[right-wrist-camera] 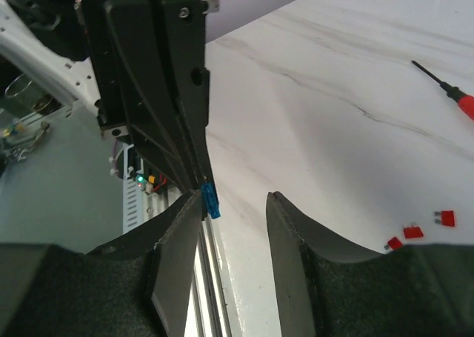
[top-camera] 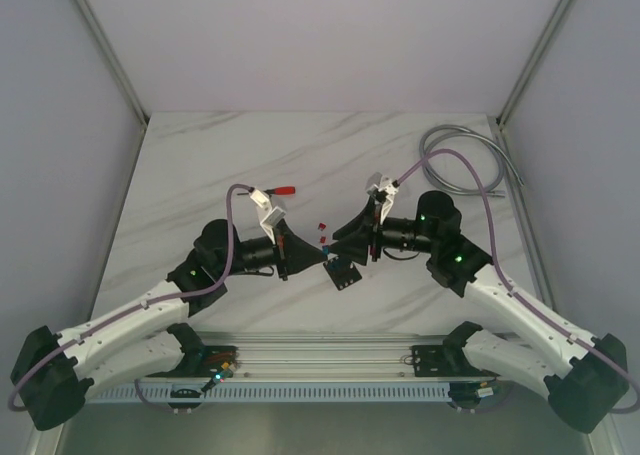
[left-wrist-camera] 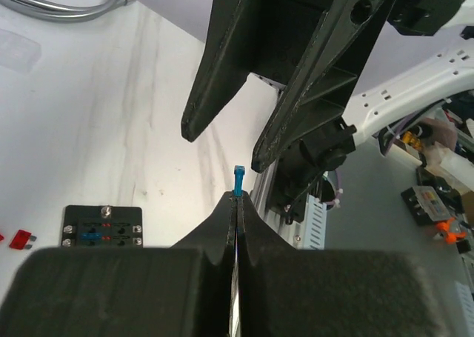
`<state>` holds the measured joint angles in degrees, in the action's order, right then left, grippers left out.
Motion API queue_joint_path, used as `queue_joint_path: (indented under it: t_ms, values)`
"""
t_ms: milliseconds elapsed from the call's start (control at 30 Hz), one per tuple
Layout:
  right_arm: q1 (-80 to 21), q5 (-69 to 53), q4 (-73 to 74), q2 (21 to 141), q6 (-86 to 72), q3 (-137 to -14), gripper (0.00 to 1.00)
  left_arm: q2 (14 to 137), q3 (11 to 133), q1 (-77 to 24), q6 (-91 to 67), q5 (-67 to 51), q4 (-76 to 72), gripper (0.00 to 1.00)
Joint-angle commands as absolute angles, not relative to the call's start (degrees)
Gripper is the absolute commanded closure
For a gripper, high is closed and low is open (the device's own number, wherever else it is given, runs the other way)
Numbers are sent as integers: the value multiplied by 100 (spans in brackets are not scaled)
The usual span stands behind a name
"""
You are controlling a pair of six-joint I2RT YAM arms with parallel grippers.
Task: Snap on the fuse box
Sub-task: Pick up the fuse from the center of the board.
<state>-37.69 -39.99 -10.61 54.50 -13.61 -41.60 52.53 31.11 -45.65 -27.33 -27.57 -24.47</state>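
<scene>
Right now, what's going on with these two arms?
The left gripper is shut on a tiny blue fuse, held up off the table. The right gripper is open, one finger beside that fuse, likely a handover. The fuse box lies on the table, untouched; loose red fuses lie nearby.

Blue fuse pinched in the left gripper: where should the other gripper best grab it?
Probably the exposed end of the blue fuse, poking past the shut left gripper. The open right gripper faces it, so coming straight on fits.
</scene>
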Motion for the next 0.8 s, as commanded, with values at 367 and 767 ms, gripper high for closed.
queue_joint_path:
  t_ms: [367,767]
  values:
    - [-3738,-4963,-1159,5320,-1120,-4124,66,5346,3229,-4544,-3037,-3471,-3177,100]
    - [-3738,-5190,-1415,5370,-1178,-4104,89,5459,3234,-4544,-3111,-3538,-3271,100]
